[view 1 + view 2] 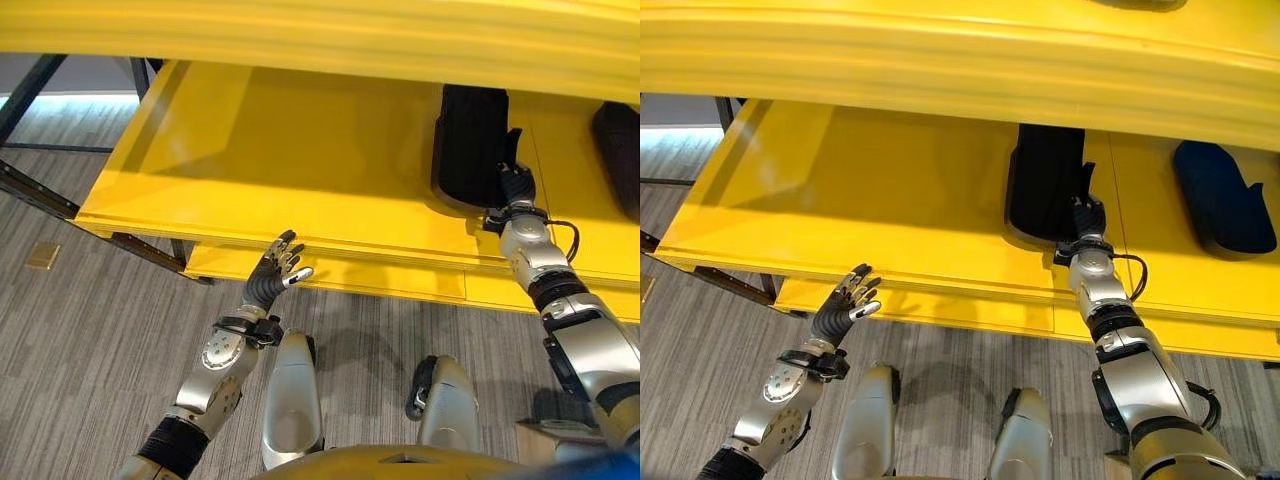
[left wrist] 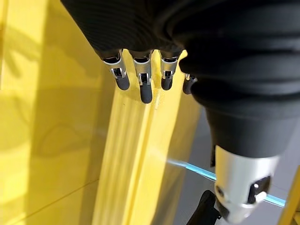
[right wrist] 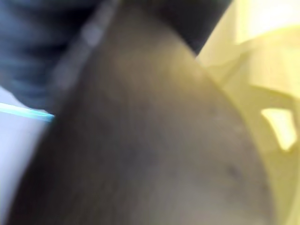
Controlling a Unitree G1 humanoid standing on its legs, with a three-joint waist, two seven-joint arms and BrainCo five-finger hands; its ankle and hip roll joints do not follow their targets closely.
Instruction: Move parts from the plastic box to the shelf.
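A long black part (image 1: 470, 140) is held over the yellow shelf (image 1: 280, 150), right of the middle. My right hand (image 1: 515, 185) grips it by its right side, close to the near end (image 1: 1045, 175), and a dark blur covers the right wrist view. A second dark part (image 1: 1220, 195) lies further right on the same shelf. My left hand (image 1: 275, 270) hovers open and holds nothing, just in front of the shelf's front edge, with its fingers (image 2: 145, 89) straight over the yellow lip.
A yellow upper board (image 1: 320, 40) overhangs the shelf. Below the front edge sits a lower yellow board (image 1: 400, 280). Dark metal frame bars (image 1: 40, 195) run at the left over grey carpet, where a small tan square (image 1: 43, 256) lies.
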